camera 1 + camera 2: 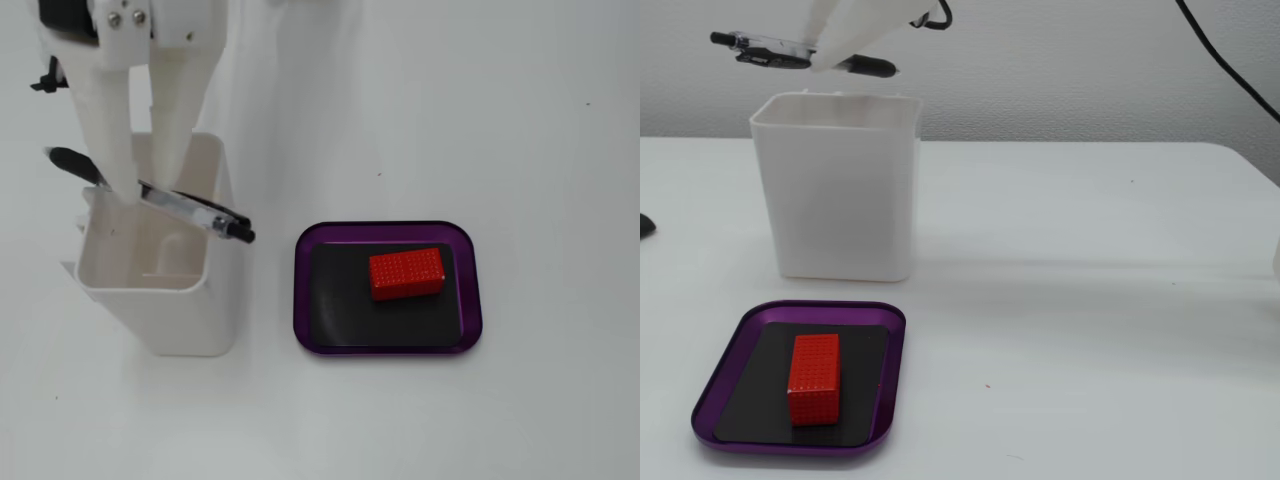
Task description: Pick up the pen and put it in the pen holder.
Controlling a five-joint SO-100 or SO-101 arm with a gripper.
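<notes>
Nearest to the camera in a fixed view, we note a purple tray (800, 440) with a dark inner floor, lying flat on the white table (1090, 300). On that floor rests a red studded block (814, 379), clear of the tray's rim on all sides. In the other fixed view the same tray (388, 337) sits just to the right of the holder, and the block (406, 273) lies in its upper middle.

Behind the tray, near it but apart from it, stands the white pen holder (835, 190), upright and open at the top. From above, its interior (150, 260) shows a low inner partition.

Above the holder's opening we see the pen (765, 48), held roughly level and clear of the rim. From above, the pen (190, 208) lies diagonally across the opening, its black tip past the left wall and its dark rear end past the right wall.

Both white fingers (110, 120) of the gripper (143, 185) come down from the top edge and pinch the pen near its middle. In the lower-angle view only a blurred white part of the gripper (830, 60) shows over the pen.

Farthest back, a black cable (1230, 70) runs down across the pale wall at right.
</notes>
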